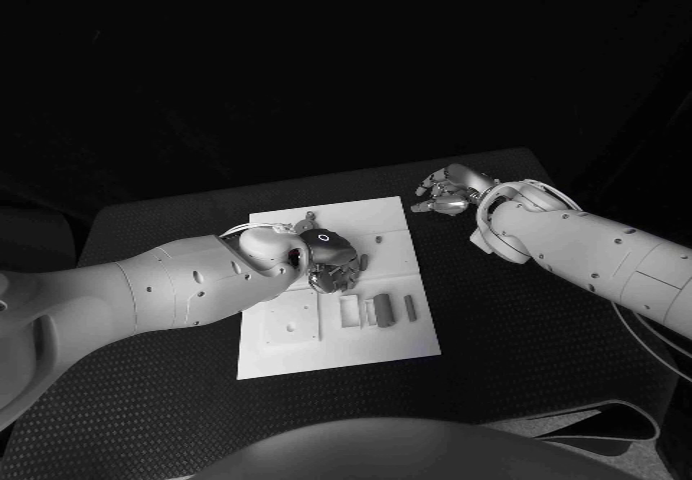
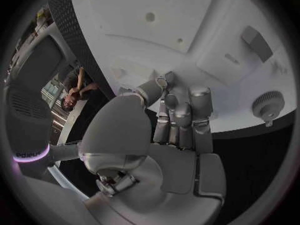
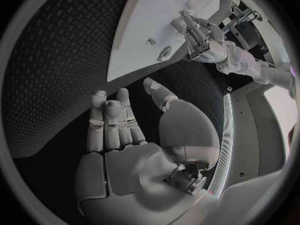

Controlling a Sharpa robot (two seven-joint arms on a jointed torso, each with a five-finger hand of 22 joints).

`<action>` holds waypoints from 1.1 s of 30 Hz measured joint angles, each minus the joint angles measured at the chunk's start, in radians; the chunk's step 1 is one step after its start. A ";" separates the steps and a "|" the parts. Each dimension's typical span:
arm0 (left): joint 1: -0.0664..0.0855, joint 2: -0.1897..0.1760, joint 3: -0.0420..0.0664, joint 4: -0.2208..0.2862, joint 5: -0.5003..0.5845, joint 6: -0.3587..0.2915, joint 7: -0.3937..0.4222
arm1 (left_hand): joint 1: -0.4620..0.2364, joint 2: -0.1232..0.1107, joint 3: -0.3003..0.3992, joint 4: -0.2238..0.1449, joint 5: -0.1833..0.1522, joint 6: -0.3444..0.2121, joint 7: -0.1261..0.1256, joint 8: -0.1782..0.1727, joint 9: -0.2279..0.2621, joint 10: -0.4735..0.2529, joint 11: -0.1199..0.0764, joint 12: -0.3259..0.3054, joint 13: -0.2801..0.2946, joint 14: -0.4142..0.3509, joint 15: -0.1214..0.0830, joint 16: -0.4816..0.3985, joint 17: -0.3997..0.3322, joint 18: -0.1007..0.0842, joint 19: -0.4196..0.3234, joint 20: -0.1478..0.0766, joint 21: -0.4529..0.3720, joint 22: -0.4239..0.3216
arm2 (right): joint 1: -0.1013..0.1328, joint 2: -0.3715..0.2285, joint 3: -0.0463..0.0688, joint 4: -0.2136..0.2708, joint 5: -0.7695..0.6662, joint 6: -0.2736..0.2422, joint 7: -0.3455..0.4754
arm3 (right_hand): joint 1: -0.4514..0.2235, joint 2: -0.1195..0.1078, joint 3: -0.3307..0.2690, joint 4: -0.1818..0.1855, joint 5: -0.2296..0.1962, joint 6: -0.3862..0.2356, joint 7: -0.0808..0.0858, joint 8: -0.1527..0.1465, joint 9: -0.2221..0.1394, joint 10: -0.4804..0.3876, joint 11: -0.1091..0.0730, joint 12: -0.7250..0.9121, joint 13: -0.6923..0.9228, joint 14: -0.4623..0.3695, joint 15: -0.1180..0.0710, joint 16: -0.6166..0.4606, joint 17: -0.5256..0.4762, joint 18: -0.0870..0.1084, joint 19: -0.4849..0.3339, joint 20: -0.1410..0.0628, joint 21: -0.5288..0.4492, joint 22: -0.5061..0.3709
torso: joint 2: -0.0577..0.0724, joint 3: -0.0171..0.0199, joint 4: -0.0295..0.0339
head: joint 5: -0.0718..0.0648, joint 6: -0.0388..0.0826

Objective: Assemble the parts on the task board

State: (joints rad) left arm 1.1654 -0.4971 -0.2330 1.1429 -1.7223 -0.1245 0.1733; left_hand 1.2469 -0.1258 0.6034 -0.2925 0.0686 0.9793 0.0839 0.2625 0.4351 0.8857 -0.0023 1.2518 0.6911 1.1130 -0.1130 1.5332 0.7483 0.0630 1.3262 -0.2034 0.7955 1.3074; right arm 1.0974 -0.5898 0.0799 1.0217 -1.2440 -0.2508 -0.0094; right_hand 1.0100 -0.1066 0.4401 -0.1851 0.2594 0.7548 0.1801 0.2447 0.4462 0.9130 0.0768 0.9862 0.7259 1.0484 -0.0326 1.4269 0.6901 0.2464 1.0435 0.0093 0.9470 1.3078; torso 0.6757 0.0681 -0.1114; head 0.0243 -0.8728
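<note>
Two hands are in play, and you should treat them very differently. Your left hand (image 1: 329,258) hangs over the middle of the task board (image 1: 368,340), fingers pointing down toward the board face; the left wrist view shows them stretched out side by side with nothing between them, so it is empty and unclenched. That pose suits a reach for a part, in my judgement. Several grey parts (image 1: 384,310) lie at about four o'clock from that hand, just beside it, bars side by side. A round toothed part (image 2: 268,105) sits near the board's edge in the left wrist view. Your right hand (image 1: 450,190) waits off the board at two o'clock, over bare table (image 1: 548,360), fingers loosely spread, holding nothing, likely parked clear.
</note>
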 measured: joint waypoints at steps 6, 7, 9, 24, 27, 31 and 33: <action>0.000 0.006 0.000 -0.008 -0.002 -0.001 0.006 | 0.000 0.000 0.001 -0.001 -0.011 0.009 0.003 0.008 0.000 0.000 0.000 0.000 -0.001 0.000 0.000 0.000 0.001 0.000 0.000 0.000 0.000 0.000 | 0.000 0.000 0.000 0.001 0.000 0.000 0.000 | 0.000 0.000 0.000 0.000 0.000 0.000 0.000 0.000 0.000 0.000 0.000 0.000 0.000 0.000 0.000 0.000 0.000 0.000 0.000 0.000 0.000 0.000 | 0.000 0.0000 -0.0001 | 0.000 0.000; 0.000 0.007 0.000 -0.010 -0.003 -0.001 0.007 | 0.000 -0.001 0.001 -0.001 -0.011 0.010 0.004 0.008 0.000 0.000 0.000 0.003 -0.002 0.000 0.000 -0.001 0.001 0.000 0.000 0.000 0.000 0.000 | 0.000 0.000 0.000 0.001 0.000 0.000 0.000 | 0.000 0.000 0.000 0.000 0.000 0.000 0.000 0.000 0.000 0.000 0.000 0.000 0.000 0.000 0.000 0.000 0.000 0.000 0.000 0.000 0.000 0.000 | 0.000 0.0000 -0.0001 | 0.000 0.000; 0.000 0.009 0.000 -0.014 -0.003 -0.001 0.012 | 0.010 -0.010 -0.006 0.000 -0.012 0.012 0.006 0.010 0.002 0.000 0.000 0.004 -0.003 0.000 0.000 -0.001 0.002 0.000 0.000 0.000 0.000 0.000 | 0.000 0.000 0.000 0.001 0.000 0.000 0.000 | 0.000 0.000 0.000 0.000 0.000 0.000 0.000 0.000 0.000 0.000 0.000 0.000 0.000 0.000 0.000 0.000 0.000 0.000 0.000 0.000 0.000 0.000 | 0.000 0.0001 -0.0001 | 0.000 0.000; -0.004 0.013 0.004 -0.027 -0.005 -0.022 0.029 | 0.005 -0.032 -0.071 0.000 -0.017 0.027 0.015 0.037 0.024 0.011 -0.004 0.005 -0.008 0.007 0.000 -0.001 0.007 0.003 0.005 -0.002 0.008 0.001 | 0.000 -0.001 0.000 0.003 0.000 0.000 0.000 | 0.000 0.000 0.000 0.000 0.000 0.000 0.000 0.000 -0.001 0.000 0.000 0.000 0.000 0.000 0.000 0.000 0.000 0.000 0.001 0.002 0.000 0.000 | 0.000 0.0009 -0.0008 | -0.001 0.000; -0.004 0.013 0.004 -0.027 -0.005 -0.028 0.029 | 0.003 -0.029 -0.082 0.001 -0.017 0.029 0.013 0.040 0.027 0.011 -0.004 0.005 -0.008 0.007 0.000 -0.001 0.007 0.003 0.005 -0.002 0.008 0.001 | 0.000 -0.001 0.000 0.003 0.000 0.000 0.000 | 0.000 0.000 0.000 0.000 0.000 0.000 0.000 0.000 -0.001 0.000 0.000 0.000 0.000 0.000 0.000 0.000 0.000 0.000 0.001 0.002 0.000 0.000 | 0.000 0.0007 -0.0007 | -0.001 0.000; -0.004 0.011 0.004 -0.027 -0.005 -0.034 0.029 | -0.008 -0.027 -0.104 0.001 -0.016 0.032 0.011 0.045 0.031 0.015 -0.007 0.005 -0.011 0.011 -0.003 -0.001 0.008 0.004 0.009 -0.006 0.008 0.001 | 0.000 -0.002 0.000 0.003 0.000 0.000 0.000 | 0.000 0.000 0.000 0.000 0.000 0.000 0.000 0.000 -0.001 0.000 0.000 0.000 0.000 0.000 0.000 0.000 0.000 0.000 0.001 0.002 0.000 0.000 | 0.000 0.0002 -0.0006 | -0.001 0.000; -0.004 0.010 0.004 -0.027 -0.005 -0.038 0.029 | -0.016 -0.024 -0.114 0.000 -0.016 0.035 0.012 0.050 0.032 0.023 -0.009 0.005 -0.011 0.014 -0.007 -0.001 0.008 0.004 0.009 -0.005 0.008 0.000 | 0.000 -0.002 0.000 0.003 0.000 0.000 0.000 | 0.000 0.000 0.000 0.000 0.000 0.000 0.000 0.000 -0.001 0.000 0.000 0.000 0.000 0.000 0.000 0.000 0.000 0.000 0.001 0.002 0.000 0.000 | 0.000 0.0001 -0.0002 | -0.001 0.000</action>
State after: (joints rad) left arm 1.1612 -0.4866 -0.2289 1.1158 -1.7278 -0.1622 0.2019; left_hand 1.2313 -0.1494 0.4890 -0.2920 0.0522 1.0140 0.0956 0.3120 0.4675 0.9089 -0.0109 1.2565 0.6799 1.1274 -0.1200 1.5325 0.7565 0.0673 1.3353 -0.2089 0.8033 1.3079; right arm 1.0973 -0.5917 0.0798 1.0250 -1.2440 -0.2507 -0.0095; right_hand 1.0100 -0.1066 0.4401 -0.1851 0.2594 0.7547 0.1802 0.2447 0.4454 0.9131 0.0768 0.9861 0.7259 1.0487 -0.0322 1.4269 0.6901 0.2465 1.0447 0.0115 0.9470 1.3078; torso 0.6755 0.0682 -0.1116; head 0.0230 -0.8728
